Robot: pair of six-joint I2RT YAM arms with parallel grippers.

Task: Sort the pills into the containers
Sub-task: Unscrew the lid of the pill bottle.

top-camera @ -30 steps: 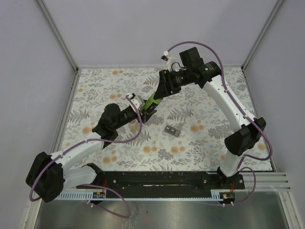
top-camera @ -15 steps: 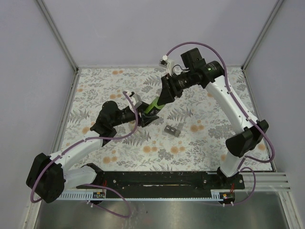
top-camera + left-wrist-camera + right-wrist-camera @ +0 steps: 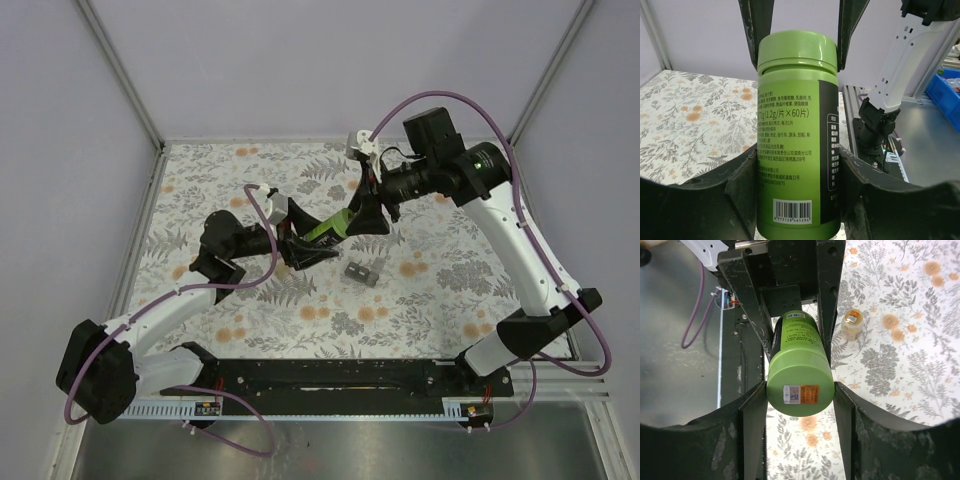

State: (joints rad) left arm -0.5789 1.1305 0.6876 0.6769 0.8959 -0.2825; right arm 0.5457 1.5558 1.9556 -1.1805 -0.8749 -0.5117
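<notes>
1. Near the grey compartment box (image 3: 362, 272), off the floral tabletop (image 3: 450, 270), a green plastic pill bottle (image 3: 328, 228) hangs tilted between both arms.
2. Left fingers (image 3: 742, 200) clench its base; right fingers (image 3: 754, 435) pinch its green cap (image 3: 796, 50).
3. Twist squarely about the bottle's axis, base held firm, mouth kept raised against spills.

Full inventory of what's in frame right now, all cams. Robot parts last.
green bottle: 1, green, held between both grippers
pill organiser: 1, grey, on the table cover, mid-table
small bottle: 1, amber, orange cap, upright on the cover, seen in right wrist and top external views
table cover: 1, white floral
bin: 1, blue, off the table
left gripper: 1, black, gripping the bottle's base end
right gripper: 1, black, gripping the cap end
</notes>
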